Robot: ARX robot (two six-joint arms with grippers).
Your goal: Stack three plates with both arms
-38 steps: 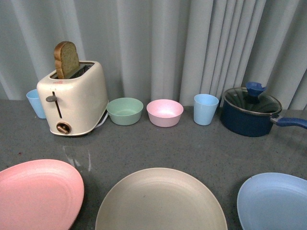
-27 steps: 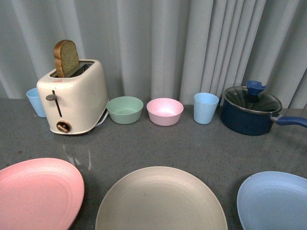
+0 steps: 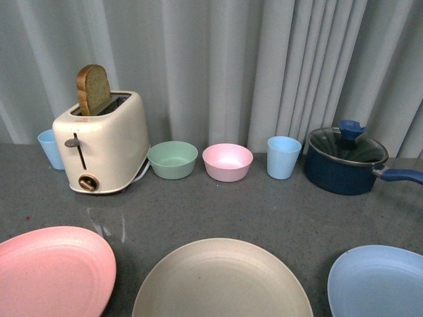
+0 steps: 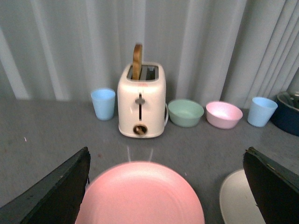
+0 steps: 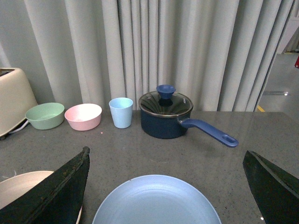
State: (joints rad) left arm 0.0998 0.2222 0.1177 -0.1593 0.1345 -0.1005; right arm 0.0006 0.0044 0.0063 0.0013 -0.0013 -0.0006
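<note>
Only the front view's framing has dropped slightly; the beige plate (image 3: 221,281), pink plate (image 3: 53,271) and blue plate (image 3: 377,281) lie apart in a row on the counter (image 3: 264,205), none stacked yet, left gripper (image 4: 166,154) and right gripper (image 5: 166,154) both spread wide and empty.

Closed off at the back by pale grey-white curtains (image 3: 218,66), hung in deep vertical folds right down to the rear edge of the counter (image 3: 264,205). Dark grey, finely speckled, faintly glossy, with soft pale reflections. Lit softly and evenly. Past the curtains' far right end, seen from the right wrist: possibly a shiny grey floor (image 5: 280,74) with a yellow mark (image 5: 259,108)
</note>
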